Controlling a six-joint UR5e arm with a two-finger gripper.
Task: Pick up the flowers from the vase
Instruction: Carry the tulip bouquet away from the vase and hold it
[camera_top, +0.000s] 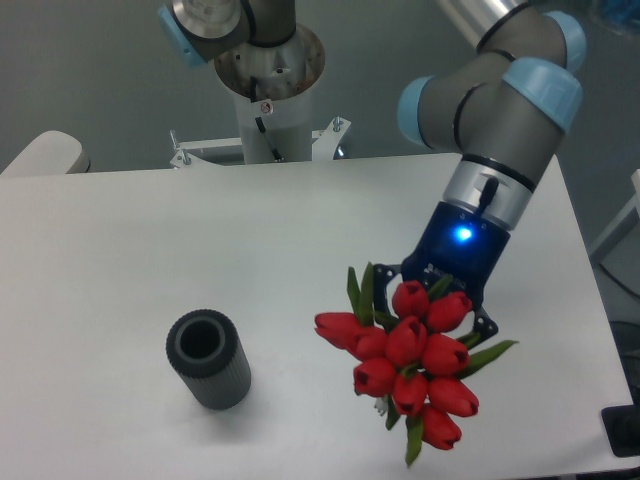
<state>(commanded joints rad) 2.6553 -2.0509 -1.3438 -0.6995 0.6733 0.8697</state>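
Flowers (408, 362): red buds, green leaves and stems. Vase (208, 358): dark grey, ribbed outer surface, darker hollow. Gripper (437, 292): dark body, lit by a bright blue light. Arm (500, 120): grey segments, pale blue joint caps. Table (150, 250): plain white.

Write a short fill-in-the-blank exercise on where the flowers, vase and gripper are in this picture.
1. The flowers are ____ the vase, not in it.
2. The vase's opening is ____.
3. The tulip buds are ____ in colour.
4. The bunch hangs at the gripper, to the ____ of the vase in the picture.

Missing words: out of; empty; red; right
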